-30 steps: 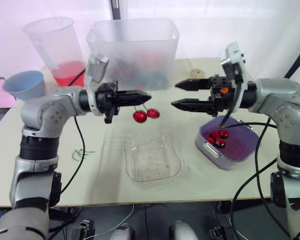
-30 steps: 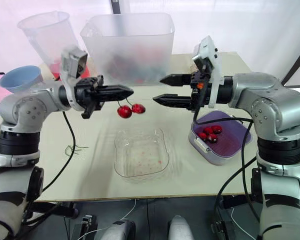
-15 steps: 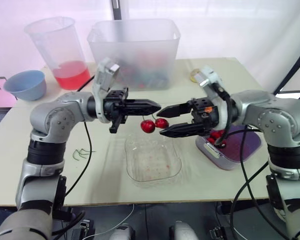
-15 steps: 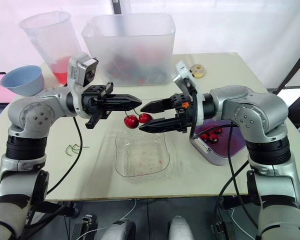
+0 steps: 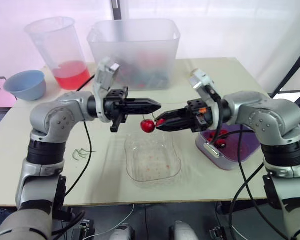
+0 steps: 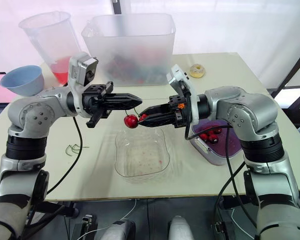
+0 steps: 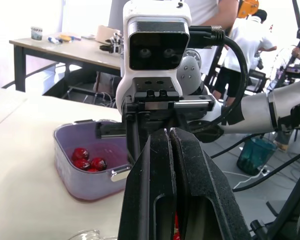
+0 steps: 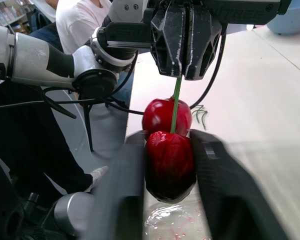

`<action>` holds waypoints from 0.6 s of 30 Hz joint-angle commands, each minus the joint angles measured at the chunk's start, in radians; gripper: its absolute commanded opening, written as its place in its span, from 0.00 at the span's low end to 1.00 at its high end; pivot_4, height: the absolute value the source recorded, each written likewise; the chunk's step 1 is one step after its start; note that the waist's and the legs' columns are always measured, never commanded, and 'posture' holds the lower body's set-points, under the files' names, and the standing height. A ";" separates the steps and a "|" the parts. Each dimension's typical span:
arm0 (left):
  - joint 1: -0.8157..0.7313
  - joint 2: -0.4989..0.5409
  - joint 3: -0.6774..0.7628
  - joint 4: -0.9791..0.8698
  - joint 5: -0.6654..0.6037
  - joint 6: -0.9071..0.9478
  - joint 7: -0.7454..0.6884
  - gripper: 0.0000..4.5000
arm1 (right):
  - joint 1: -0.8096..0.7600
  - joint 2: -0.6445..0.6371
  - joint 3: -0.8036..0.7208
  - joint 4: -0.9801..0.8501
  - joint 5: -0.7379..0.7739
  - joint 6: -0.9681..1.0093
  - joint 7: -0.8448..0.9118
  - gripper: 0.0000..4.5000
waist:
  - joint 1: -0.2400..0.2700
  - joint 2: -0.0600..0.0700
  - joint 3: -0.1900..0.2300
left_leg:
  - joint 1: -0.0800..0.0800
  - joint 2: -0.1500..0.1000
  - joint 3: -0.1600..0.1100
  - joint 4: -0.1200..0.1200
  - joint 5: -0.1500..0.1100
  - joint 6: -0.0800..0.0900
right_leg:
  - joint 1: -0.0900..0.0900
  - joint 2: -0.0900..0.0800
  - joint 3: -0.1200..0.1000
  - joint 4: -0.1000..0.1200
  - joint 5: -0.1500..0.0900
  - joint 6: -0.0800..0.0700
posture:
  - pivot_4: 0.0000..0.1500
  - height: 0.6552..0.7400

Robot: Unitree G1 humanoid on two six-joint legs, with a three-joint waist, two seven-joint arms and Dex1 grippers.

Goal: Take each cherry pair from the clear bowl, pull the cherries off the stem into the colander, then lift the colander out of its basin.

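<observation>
The cherry pair point(image 8: 169, 137) is held in the air over the middle of the surface point(image 5: 105, 175), above the far rim of the bowl point(image 5: 152, 162) and well apart from the colander point(image 5: 242, 150) near the right edge. The stem point(image 8: 176, 97) is pinched in the closed left tool point(image 5: 152, 104). The right tool point(image 5: 160, 123) is clamped on the held cherry point(image 8: 170, 162), and the free cherry point(image 5: 148, 126) hangs just beside it.

The main risk is judged to lie in where the pull is made. If the fruit is torn off here, the free cherry could be shaken loose and dropped into the bowl or onto the surface (not into the colander, where other cherries point(image 6: 208, 136) already lie). The held cherry could be bruised or split if squeezed too hard, or squirted out from between the fingers point(image 8: 115, 200) if the pull is skewed. The thin stem could also be dragged out of the left tool, or snapped so that both cherries are left joined.

The cherries are seen to be glossy, dark red and plump, touching each other on a thin green stem. The skin is judged slick and the flesh soft.
</observation>
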 commanded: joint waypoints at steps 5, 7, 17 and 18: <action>-0.018 0.003 0.036 -0.030 -0.024 -0.005 0.008 0.00 | -0.027 -0.009 -0.011 -0.016 -0.002 -0.010 0.017 0.28 | 0.000 0.000 0.000 | 0.000 0.000 0.000 0.000 0.000 0.000 | 0.000 0.000 0.000 0.000 0.000 0.000 | 1.00 1.00; -0.018 0.003 0.037 -0.031 -0.025 -0.006 0.009 0.00 | -0.023 -0.011 -0.012 -0.018 -0.001 -0.005 0.017 0.28 | 0.000 0.000 0.000 | 0.000 0.000 0.000 0.000 0.000 0.000 | 0.000 0.000 0.000 0.000 0.000 0.000 | 1.00 1.00; -0.018 0.010 0.045 -0.027 -0.031 -0.007 0.007 0.00 | 0.088 -0.070 -0.021 0.022 -0.031 -0.040 0.070 0.28 | 0.001 0.000 0.000 | 0.000 0.000 0.001 0.000 0.000 0.000 | 0.001 0.000 0.000 -0.001 0.000 0.000 | 1.00 1.00; -0.018 0.010 0.045 -0.027 -0.031 -0.007 0.008 0.00 | 0.095 -0.074 -0.028 0.022 -0.029 -0.040 0.072 0.28 | 0.000 0.000 0.000 | 0.000 0.000 0.001 0.000 0.000 0.000 | 0.000 0.000 0.000 0.000 0.000 0.000 | 1.00 1.00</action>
